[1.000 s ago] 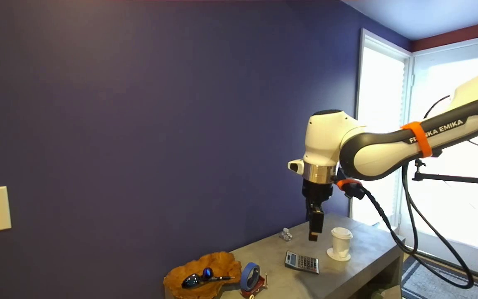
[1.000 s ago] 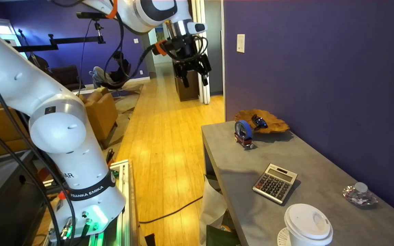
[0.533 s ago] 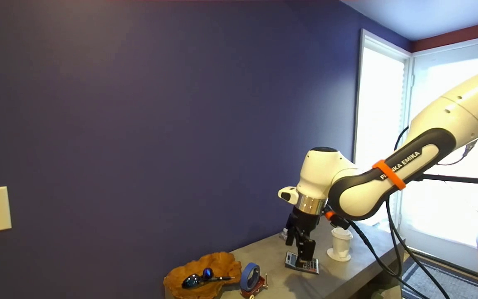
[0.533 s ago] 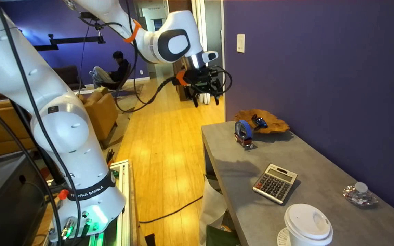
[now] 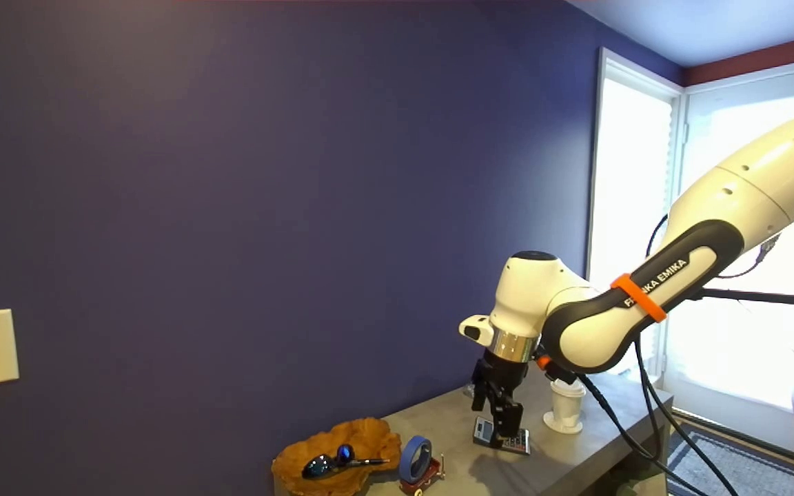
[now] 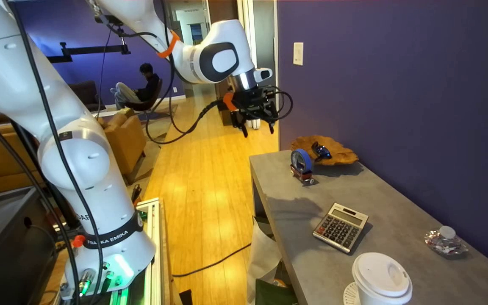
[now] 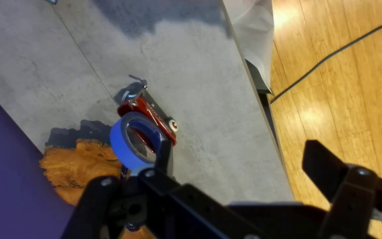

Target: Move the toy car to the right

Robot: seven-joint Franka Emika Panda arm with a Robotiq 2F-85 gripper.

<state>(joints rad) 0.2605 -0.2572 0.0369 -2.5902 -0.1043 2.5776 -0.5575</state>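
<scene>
The toy car is a small red wagon with white wheels, with a blue tape roll standing in it. The toy car (image 5: 431, 475) (image 6: 301, 175) (image 7: 153, 114) sits near the far end of the grey table (image 6: 282, 182), and the tape roll (image 6: 309, 161) (image 7: 119, 142) sticks up from it. My gripper (image 5: 497, 424) (image 6: 259, 132) (image 7: 237, 147) is open and empty, in the air above the table level, apart from the car. In the wrist view its left finger overlaps the tape roll's edge, and its right finger shows over the wooden floor.
A wooden bowl (image 5: 366, 430) (image 6: 343, 156) with dark sunglasses (image 5: 318, 466) stands beside the car at the purple wall. A calculator (image 6: 341, 227), a white lidded cup (image 6: 381, 275) and a crumpled clear bottle (image 6: 445, 243) are further along the table. A bag (image 6: 265, 254) stands below the table edge.
The arm has come down and its gripper has tilted and moved nearer the car's end of the table, mostly in the earlier half second. The gripper stays open. The car has not moved.
</scene>
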